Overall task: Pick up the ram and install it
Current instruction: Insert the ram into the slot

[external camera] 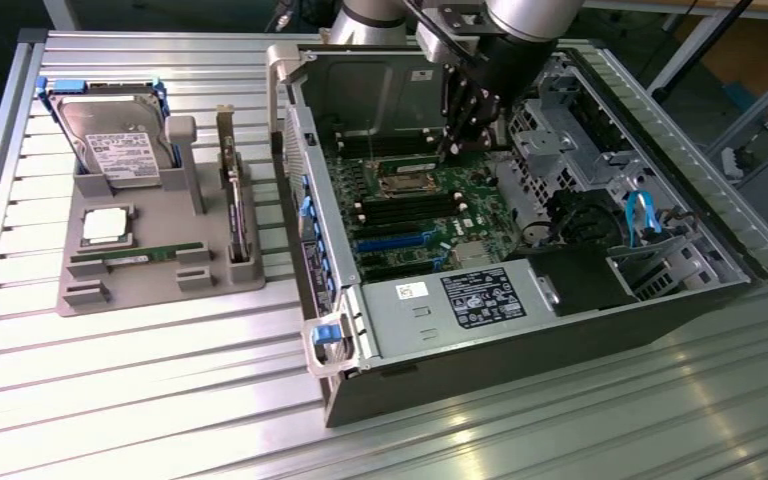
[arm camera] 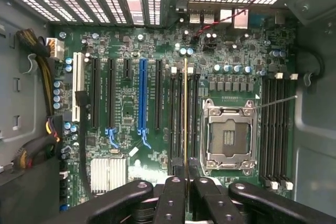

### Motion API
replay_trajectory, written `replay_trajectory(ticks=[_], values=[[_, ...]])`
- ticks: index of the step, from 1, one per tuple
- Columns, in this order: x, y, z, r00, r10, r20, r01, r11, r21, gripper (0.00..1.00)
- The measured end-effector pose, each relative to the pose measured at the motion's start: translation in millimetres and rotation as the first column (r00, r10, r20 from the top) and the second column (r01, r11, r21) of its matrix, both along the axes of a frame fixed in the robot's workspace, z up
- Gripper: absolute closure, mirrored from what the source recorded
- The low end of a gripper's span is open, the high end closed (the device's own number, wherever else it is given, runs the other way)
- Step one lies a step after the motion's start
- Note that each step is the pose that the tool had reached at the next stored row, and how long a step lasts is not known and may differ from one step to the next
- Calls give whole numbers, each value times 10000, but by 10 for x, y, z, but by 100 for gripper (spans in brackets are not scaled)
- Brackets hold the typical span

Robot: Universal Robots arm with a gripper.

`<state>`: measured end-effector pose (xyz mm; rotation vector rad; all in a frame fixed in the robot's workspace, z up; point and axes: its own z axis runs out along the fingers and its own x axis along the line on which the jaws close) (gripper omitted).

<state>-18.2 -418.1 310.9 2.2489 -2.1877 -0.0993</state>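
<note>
In the wrist view my gripper [arm camera: 185, 179] is shut on the ram [arm camera: 185, 119], a thin green stick seen edge-on that runs away from the fingers. It hangs over the dark memory slots [arm camera: 173, 124] beside the empty processor socket [arm camera: 229, 137] on the motherboard [arm camera: 126, 114]. Whether the stick touches a slot I cannot tell. In the exterior view the gripper [external camera: 471, 135] reaches down into the open computer case [external camera: 344, 330], above the far part of the motherboard [external camera: 424, 215].
Left of the case, a grey holder [external camera: 157, 285] carries a hard drive [external camera: 117, 140], a silver processor [external camera: 104, 225], an upright expansion card [external camera: 235, 210] and another green stick [external camera: 137, 256]. Case walls, a drive cage [external camera: 558, 150] and the power supply [external camera: 491, 295] hem in the board.
</note>
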Motion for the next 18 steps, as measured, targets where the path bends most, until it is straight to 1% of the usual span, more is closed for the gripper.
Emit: replay_trajectory(ticks=[10, 13, 18], values=[[0, 0, -190, 10000, 0, 0, 0, 10000, 0, 88], [0, 0, -282, 10000, 0, 0, 0, 10000, 1, 88], [0, 0, -383, 10000, 0, 0, 0, 10000, 1, 88]])
